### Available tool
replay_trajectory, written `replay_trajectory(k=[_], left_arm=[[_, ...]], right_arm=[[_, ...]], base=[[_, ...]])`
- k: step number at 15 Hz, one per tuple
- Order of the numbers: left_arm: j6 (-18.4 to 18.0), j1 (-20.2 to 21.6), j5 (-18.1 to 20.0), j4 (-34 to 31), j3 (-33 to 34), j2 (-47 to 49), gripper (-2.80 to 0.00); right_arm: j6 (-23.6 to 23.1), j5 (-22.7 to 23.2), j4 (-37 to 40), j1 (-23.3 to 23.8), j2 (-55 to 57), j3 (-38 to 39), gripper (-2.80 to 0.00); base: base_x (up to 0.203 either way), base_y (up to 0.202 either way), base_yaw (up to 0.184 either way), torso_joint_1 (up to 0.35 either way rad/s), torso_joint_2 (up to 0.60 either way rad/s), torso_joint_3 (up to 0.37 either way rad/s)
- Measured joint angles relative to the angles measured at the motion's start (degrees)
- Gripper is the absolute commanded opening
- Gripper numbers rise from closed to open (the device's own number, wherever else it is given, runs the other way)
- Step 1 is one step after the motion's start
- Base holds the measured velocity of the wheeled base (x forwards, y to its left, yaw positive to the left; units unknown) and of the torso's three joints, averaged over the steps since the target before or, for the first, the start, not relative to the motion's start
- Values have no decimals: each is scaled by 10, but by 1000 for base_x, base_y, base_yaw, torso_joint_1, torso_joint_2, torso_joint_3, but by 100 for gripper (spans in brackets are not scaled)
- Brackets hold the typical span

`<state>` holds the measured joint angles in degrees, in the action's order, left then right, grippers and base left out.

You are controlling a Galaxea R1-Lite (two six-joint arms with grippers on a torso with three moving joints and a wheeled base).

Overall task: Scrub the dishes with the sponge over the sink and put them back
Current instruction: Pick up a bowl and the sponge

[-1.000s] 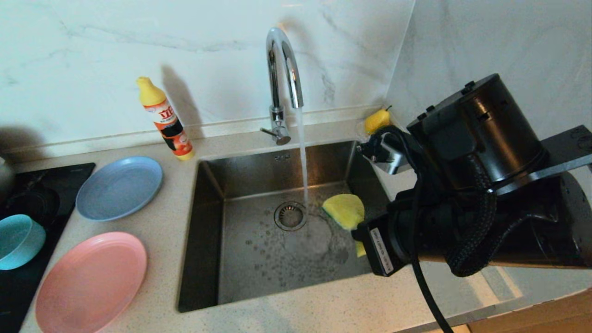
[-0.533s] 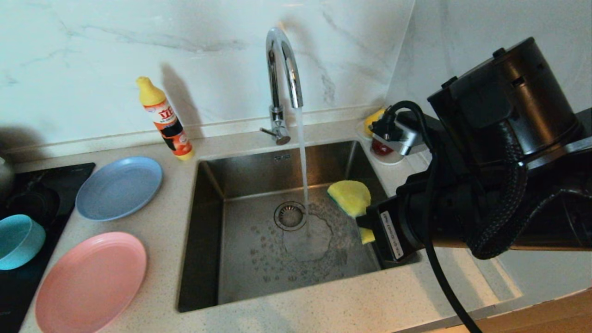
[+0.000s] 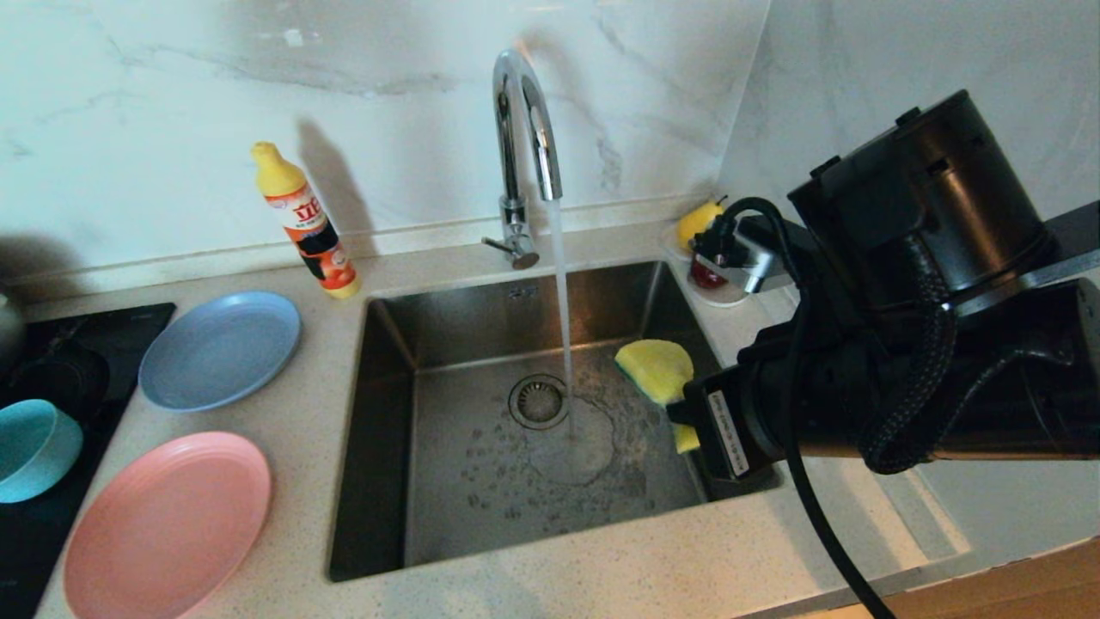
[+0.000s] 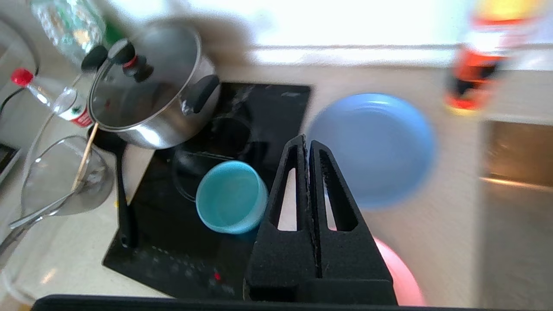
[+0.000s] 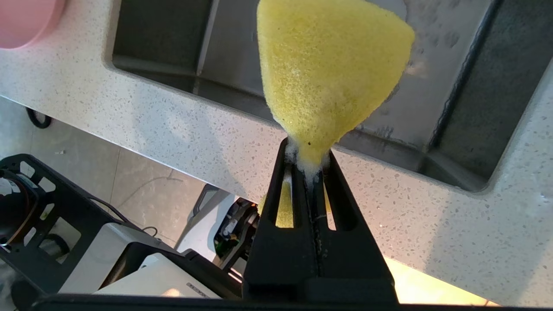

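My right gripper (image 5: 307,149) is shut on the pinched end of the yellow sponge (image 5: 332,69), holding it over the right side of the sink (image 3: 387,413). The sponge (image 3: 657,370) hangs just right of the water running from the chrome tap (image 3: 524,120). On the counter left of the sink lie the blue plate (image 3: 220,348) and the pink plate (image 3: 168,524). The teal bowl (image 3: 34,447) stands on the black hob. My left gripper (image 4: 306,140) is shut and empty, hovering between the teal bowl (image 4: 231,196) and the blue plate (image 4: 380,147), with the pink plate (image 4: 397,276) below it.
A detergent bottle (image 3: 305,223) stands behind the blue plate. A yellow pear (image 3: 698,222) and a white saucer (image 3: 718,297) sit at the sink's back right corner. A lidded steel pot (image 4: 147,90), a glass lid (image 4: 60,181) and bottles crowd the hob's far side.
My right gripper has carried the sponge a little up and to the right, away from the water stream. The plates and bowl have not moved.
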<state>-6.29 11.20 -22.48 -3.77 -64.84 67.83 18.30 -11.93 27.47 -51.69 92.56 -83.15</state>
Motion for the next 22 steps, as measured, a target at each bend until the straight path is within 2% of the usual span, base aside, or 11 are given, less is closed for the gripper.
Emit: replay_trajectory(k=[2, 4, 8, 10, 11, 12, 17, 22], left_arm=[[16, 92, 59, -2, -59, 94, -280], [44, 188, 150, -11, -98, 162, -280], [92, 370, 344, -34, -117, 232, -280], [115, 425, 416, -70, -111, 248, -280], [119, 443, 434, -83, -103, 257, -280], [122, 453, 436, -85, -94, 263, 0], [168, 485, 411, -104, -73, 319, 0], [175, 500, 410, -102, -52, 354, 0]], right_arm=[[1, 3, 0, 9, 6, 4, -280], [1, 7, 0, 17, 10, 5, -280], [1, 13, 0, 26, 13, 11, -280], [2, 13, 0, 27, 14, 13, -280], [2, 13, 0, 28, 14, 13, -280], [2, 13, 0, 28, 14, 14, -280], [3, 10, -1, 31, 17, 14, -280], [4, 12, -1, 39, 20, 19, -280]], base=[[0, 0, 0, 0, 0, 0], [0, 0, 0, 0, 0, 0], [0, 0, 0, 0, 0, 0], [0, 0, 0, 0, 0, 0], [0, 0, 0, 0, 0, 0], [0, 0, 0, 0, 0, 0], [0, 0, 0, 0, 0, 0], [0, 0, 0, 0, 0, 0]])
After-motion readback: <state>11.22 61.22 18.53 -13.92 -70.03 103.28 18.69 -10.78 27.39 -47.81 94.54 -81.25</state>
